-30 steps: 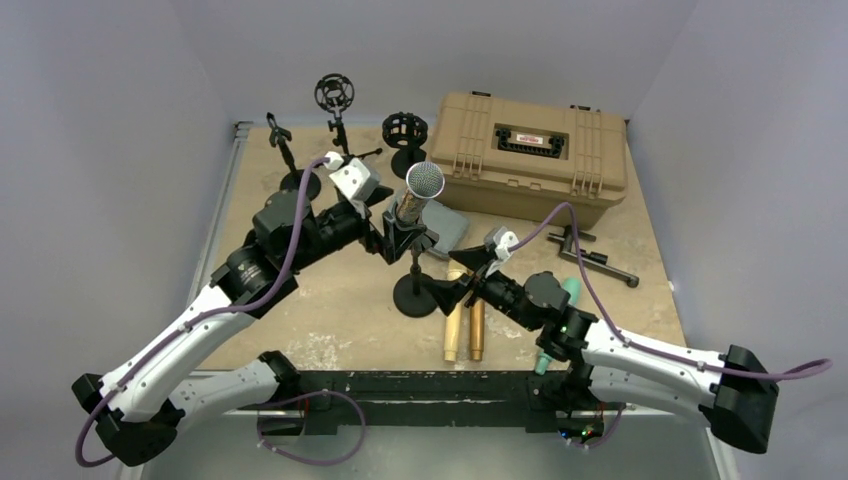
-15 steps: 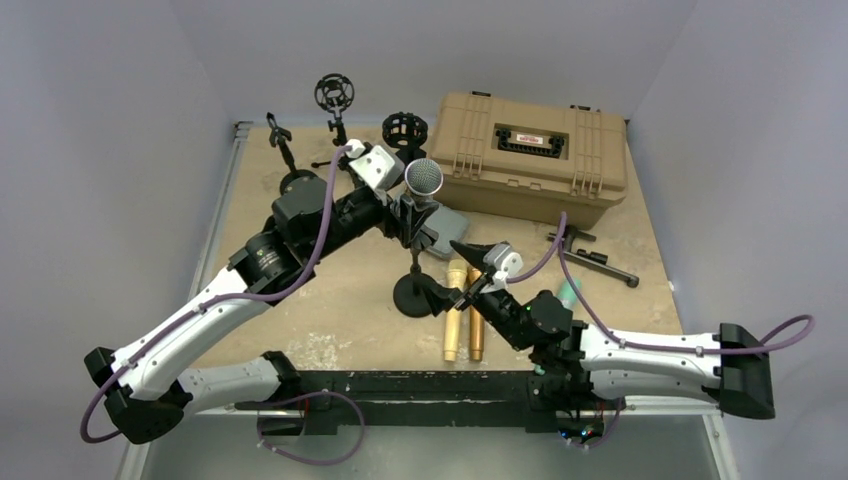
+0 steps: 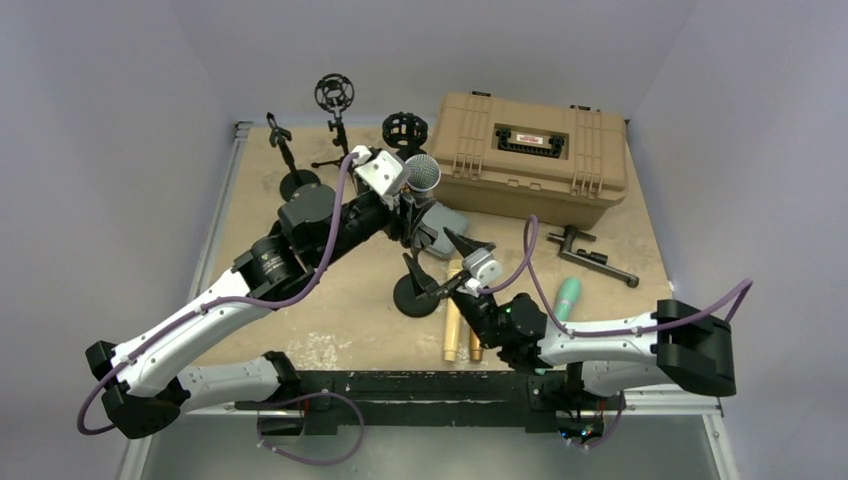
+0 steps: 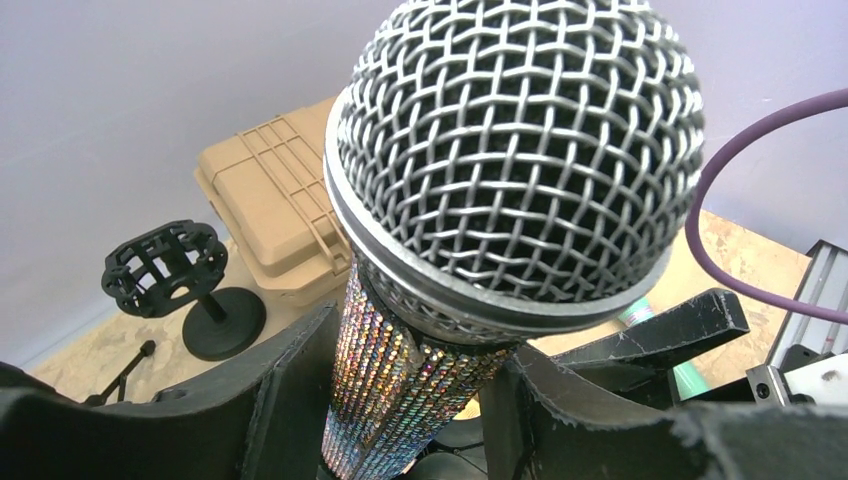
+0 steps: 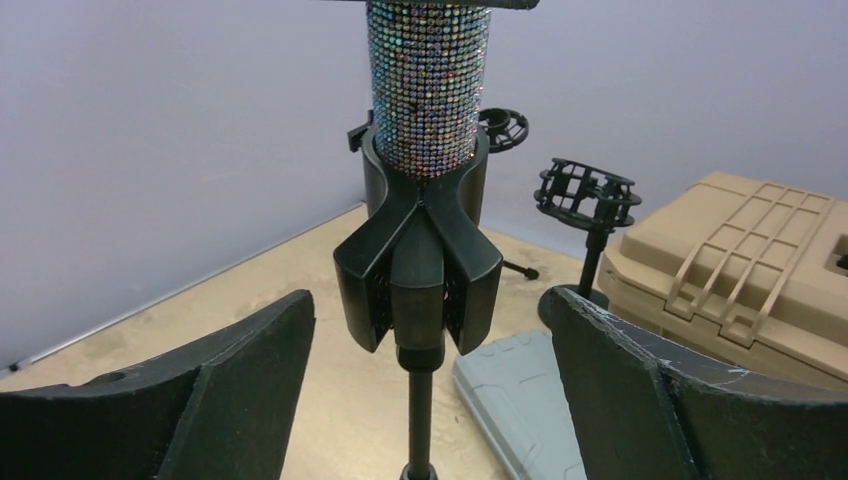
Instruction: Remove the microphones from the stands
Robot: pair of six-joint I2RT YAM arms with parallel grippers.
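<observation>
Where pale lilac walls close in on three sides, the scuffed tan desk (image 3: 340, 290) lies under both arms. The left end effector (image 4: 420, 400) is narrowed onto the silver mesh-headed microphone with a sequined handle (image 4: 515, 150), a finger against each side of the handle just under the head. Below it, the right end effector (image 5: 430, 300) stands wide, its fingers flanking the black clip of the round-based stand (image 5: 420, 260) without touching. The microphone sits upright in that clip. Beyond both lies a tan ribbed hard case (image 3: 530, 150), with a grey pouch (image 5: 520, 400) just past the right end effector. Left of the left end effector, the arm's own black links stretch over the desk.
</observation>
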